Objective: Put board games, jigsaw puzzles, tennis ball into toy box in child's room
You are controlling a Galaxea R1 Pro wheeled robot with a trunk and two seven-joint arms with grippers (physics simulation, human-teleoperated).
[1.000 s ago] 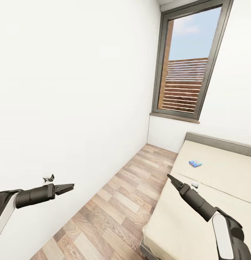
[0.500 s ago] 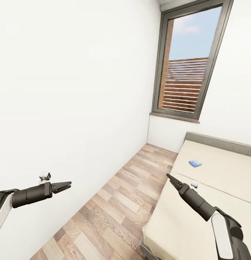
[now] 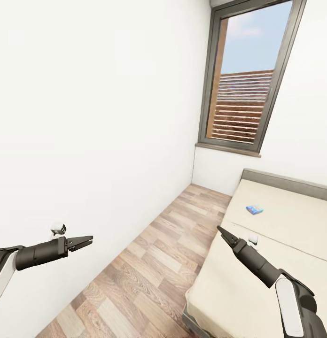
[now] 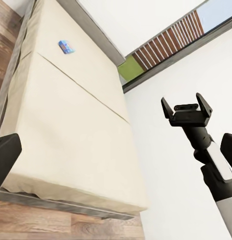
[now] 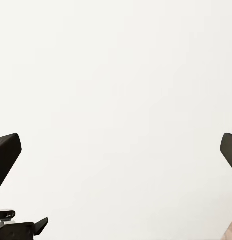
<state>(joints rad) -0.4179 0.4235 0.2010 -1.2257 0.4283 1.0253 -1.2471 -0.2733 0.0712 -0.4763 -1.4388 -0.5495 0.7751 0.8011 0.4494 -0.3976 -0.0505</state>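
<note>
Was facing the corner of the child's room, wood floor (image 3: 149, 263) running along a white wall (image 3: 97, 117) to the window (image 3: 243, 80). Task-wise, barely started afaict: small blue board game (image 3: 254, 209) lay untouched on the bed (image 3: 276, 244), up near the headboard end, well apart from both arms. Looked like approach phase, prob heading to grab it.

Left end effector (image 3: 87, 241) hung out over the floor, empty; seen edge-on in head view, but left wrist view showed its dark tips far apart at the frame sides, so spread. Right end effector (image 4: 187, 106) poked over the near bed edge, prongs clearly splayed in left wrist view, nothing pinched.

Couldn't read any print on the blue box, too small. Far side of the bed cut off in head view, bare in left wrist view, so second bed game not accounted for. Bench, toy box and other toys: no info from here.
</note>
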